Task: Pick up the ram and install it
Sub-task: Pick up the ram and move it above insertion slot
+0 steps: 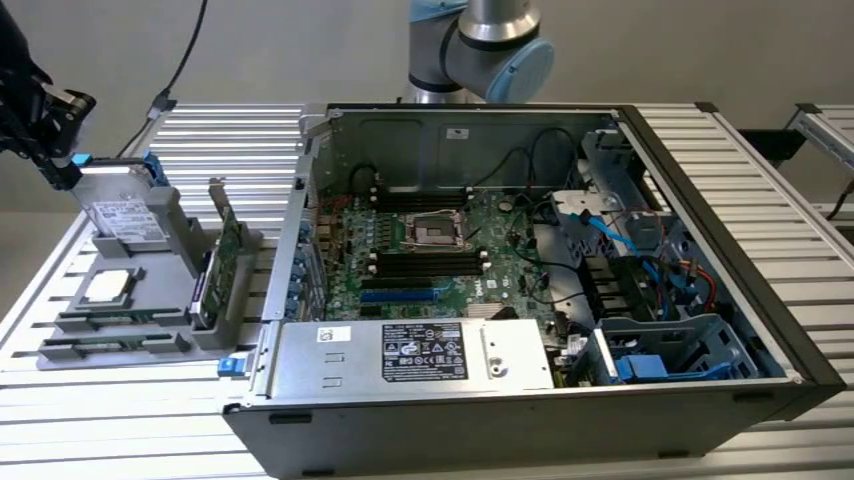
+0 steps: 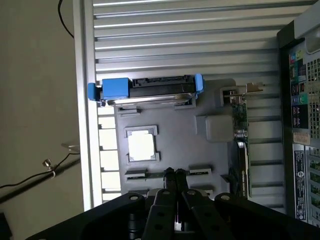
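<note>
My gripper [image 2: 175, 174] is shut, its two fingertips pressed together with nothing between them. It hangs above the grey holder tray [image 2: 170, 135]. Straight below the fingertips a thin strip stands edge-on in one of the tray's narrow slots; this looks like the ram [image 2: 151, 175]. In the exterior view the gripper [image 1: 59, 178] is a dark shape high over the tray's far corner at the exterior view's left, and the ram slot [image 1: 120, 321] lies at the tray's near end. The open computer case [image 1: 747, 330] shows the motherboard's black memory slots [image 1: 424, 263].
The tray also carries a silver hard drive with blue tabs [image 2: 147, 90], a tall green expansion card [image 2: 240, 130] and a square processor [image 2: 141, 147]. The case's wall rises beside the card. A cable [image 1: 180, 70] hangs near the gripper. Slatted table [image 2: 190, 35] lies all around.
</note>
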### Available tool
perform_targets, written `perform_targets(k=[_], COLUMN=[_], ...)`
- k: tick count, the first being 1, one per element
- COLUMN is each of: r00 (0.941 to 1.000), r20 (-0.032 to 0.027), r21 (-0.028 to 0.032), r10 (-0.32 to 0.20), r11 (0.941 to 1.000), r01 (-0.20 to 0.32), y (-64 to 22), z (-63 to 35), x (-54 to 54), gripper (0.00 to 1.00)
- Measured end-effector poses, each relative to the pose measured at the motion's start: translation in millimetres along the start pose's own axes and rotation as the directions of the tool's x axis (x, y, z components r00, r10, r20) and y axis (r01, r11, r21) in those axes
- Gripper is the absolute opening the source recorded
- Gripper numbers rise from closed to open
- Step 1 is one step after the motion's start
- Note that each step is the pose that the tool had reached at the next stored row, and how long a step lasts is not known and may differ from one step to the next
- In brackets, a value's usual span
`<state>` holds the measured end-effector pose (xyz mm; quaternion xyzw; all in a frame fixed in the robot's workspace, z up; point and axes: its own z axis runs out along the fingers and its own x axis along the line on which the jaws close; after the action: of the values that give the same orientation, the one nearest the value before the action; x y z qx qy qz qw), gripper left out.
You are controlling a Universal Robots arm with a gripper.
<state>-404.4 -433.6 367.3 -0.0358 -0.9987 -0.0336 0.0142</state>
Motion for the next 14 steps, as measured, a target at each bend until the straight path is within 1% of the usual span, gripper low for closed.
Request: perform_targets(k=[10,11,12,14], r00=[1.0000,1.0000,1.0000,0.9990], r20=[-0.0003,0.0006,0.0028,0.0020], r21=[0.0003,0.0001,0.0002,0.0012], r10=[0.000,0.000,-0.007,-0.044], r11=[1.0000,1.0000,1.0000,0.9990], r01=[0.000,0.000,0.007,0.044], y=[-0.1,-0.1,-0.1,-0.2], z=[0.1,0.4,0.8,1.4], x=[0.0,0.5,0.6,0.5], gripper=[0.10,0.10,0.10,0.10])
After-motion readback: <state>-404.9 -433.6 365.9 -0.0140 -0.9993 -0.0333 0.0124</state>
